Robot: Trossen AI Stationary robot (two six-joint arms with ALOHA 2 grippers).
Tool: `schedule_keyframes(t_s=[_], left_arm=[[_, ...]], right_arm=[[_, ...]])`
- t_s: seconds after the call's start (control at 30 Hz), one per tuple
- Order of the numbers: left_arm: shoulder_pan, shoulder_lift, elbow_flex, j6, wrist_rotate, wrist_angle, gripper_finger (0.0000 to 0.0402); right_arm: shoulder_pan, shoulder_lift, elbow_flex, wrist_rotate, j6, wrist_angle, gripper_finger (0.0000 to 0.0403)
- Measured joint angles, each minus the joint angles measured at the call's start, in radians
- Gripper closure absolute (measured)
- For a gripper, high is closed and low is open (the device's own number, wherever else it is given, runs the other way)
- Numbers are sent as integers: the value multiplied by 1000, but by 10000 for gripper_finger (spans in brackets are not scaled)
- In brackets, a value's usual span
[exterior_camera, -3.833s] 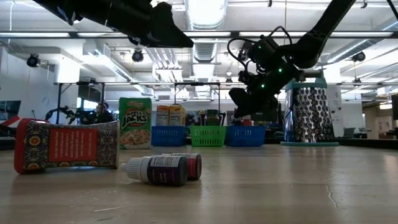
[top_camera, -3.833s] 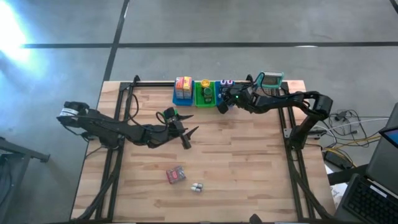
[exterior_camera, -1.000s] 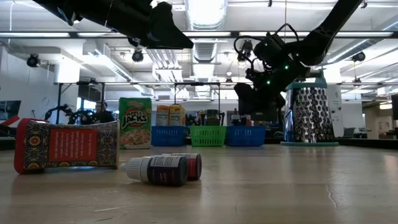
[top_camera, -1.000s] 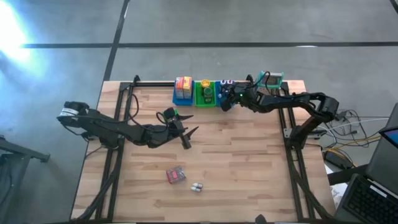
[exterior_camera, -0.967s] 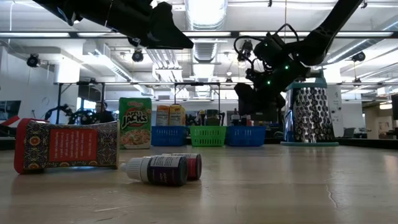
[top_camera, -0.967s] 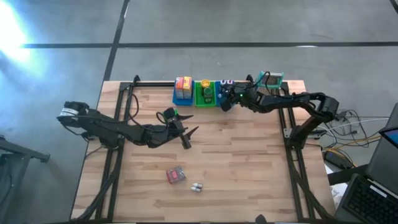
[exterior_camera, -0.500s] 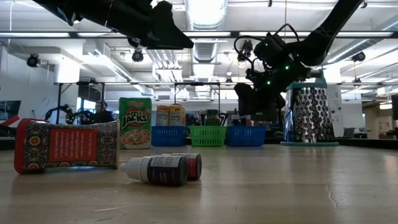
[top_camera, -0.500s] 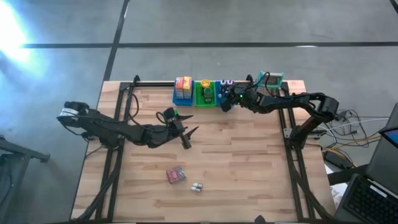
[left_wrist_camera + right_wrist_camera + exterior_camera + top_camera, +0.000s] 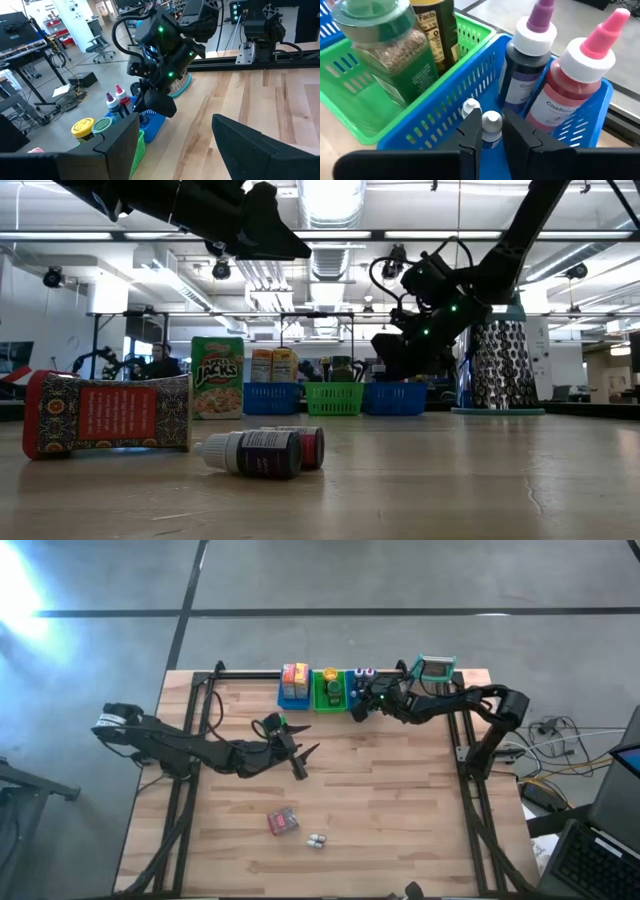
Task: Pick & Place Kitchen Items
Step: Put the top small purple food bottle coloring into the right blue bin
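Your right tool (image 9: 492, 131) hangs above the blue bin (image 9: 447, 107), nearly shut but holding nothing. Your left tool (image 9: 300, 752) waits mid-tabletop (image 9: 400, 810), fingers spread, well short of that bin.

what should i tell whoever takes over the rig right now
Right gripper: nearly shut, empty, poised over the right blue bin.
Left gripper: open, empty, hovering mid-table.
Done: two bottles, purple-tipped and pink-tipped, stand in that bin; jars in the green bin; boxes in the left blue bin.
Left: drop the held bottle, then collect the patterned red packet, the two small bottles beside it, and the green box by the left gripper.
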Motion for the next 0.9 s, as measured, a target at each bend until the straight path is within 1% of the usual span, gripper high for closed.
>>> schedule_keyframes(t_s=[0.27, 0.5, 0.6, 0.9], left_arm=[[4, 0, 0, -2, 1, 2, 145], [5, 0, 0, -8, 2, 3, 145], [5, 0, 0, -8, 2, 3, 145], [5, 0, 0, -8, 2, 3, 145]], right_arm=[[-5, 2, 0, -1, 0, 2, 356], [-5, 2, 0, -11, 6, 1, 351], [-5, 2, 7, -32, 8, 1, 351], [-18, 2, 13, -35, 1, 0, 350]])
